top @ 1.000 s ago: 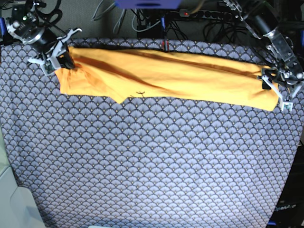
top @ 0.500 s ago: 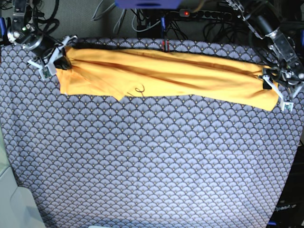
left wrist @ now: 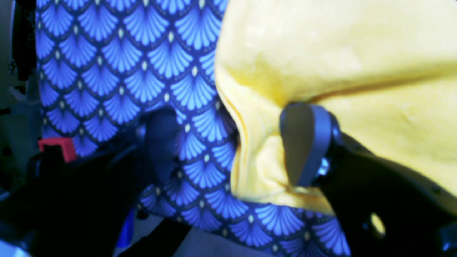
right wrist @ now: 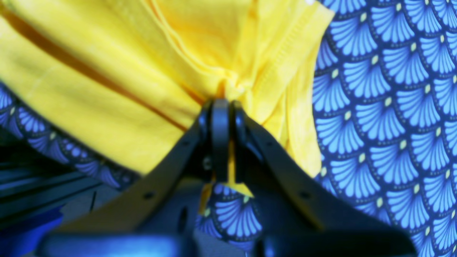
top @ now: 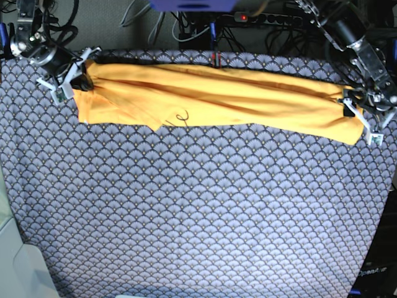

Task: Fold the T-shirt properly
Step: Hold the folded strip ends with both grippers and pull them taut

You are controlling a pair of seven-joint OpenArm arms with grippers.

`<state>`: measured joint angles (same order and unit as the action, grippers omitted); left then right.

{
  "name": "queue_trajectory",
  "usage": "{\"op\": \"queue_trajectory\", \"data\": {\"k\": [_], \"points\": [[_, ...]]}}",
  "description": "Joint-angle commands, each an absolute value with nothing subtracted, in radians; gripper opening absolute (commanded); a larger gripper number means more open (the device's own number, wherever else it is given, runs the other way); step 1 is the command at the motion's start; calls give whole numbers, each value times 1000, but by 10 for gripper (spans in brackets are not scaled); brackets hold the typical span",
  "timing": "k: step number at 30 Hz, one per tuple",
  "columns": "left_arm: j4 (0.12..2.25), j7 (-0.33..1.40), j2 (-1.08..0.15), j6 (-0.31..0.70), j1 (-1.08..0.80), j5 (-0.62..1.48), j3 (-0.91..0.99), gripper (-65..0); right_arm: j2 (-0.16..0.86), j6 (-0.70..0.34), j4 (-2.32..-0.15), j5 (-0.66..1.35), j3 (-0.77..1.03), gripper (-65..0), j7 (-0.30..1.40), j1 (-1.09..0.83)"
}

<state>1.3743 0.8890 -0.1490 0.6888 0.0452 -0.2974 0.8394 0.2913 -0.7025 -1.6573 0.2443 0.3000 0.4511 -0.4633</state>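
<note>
The T-shirt [top: 217,99] lies as a long, narrow orange-yellow band across the far part of the table, folded lengthwise. At its left end in the base view, my right gripper [top: 71,77] is shut on a bunched corner. The right wrist view shows the right gripper [right wrist: 221,107] with the T-shirt [right wrist: 107,71] pinched between its closed jaws. My left gripper [top: 361,115] stands open at the band's right end. In the left wrist view the left gripper [left wrist: 232,142] straddles the hem of the T-shirt [left wrist: 339,53], one finger [left wrist: 303,142] on the cloth.
A blue-grey fan-patterned tablecloth [top: 198,205] covers the whole table. Cables and a power strip [top: 260,18] run behind the far edge. A pale object [top: 18,261] sits off the near left corner.
My right gripper has pulled the shirt's left end a little back and left toward the far edge, straightening the band. The left gripper stays open in place.
</note>
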Motion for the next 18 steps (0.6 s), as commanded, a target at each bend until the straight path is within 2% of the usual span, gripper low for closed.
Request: {"op": "queue_trajectory", "data": {"k": [1, 9, 18], "points": [[1377, 946, -145, 698, 36, -340, 837, -188, 308, -698, -1670, 248, 306, -650, 443, -464], [1478, 955, -97, 698, 36, -338, 831, -187, 306, -698, -1670, 248, 306, -650, 443, -464], [1363, 947, -94, 698, 64, -340, 835, -187, 306, -698, -1670, 248, 306, -650, 443, -464]]}}
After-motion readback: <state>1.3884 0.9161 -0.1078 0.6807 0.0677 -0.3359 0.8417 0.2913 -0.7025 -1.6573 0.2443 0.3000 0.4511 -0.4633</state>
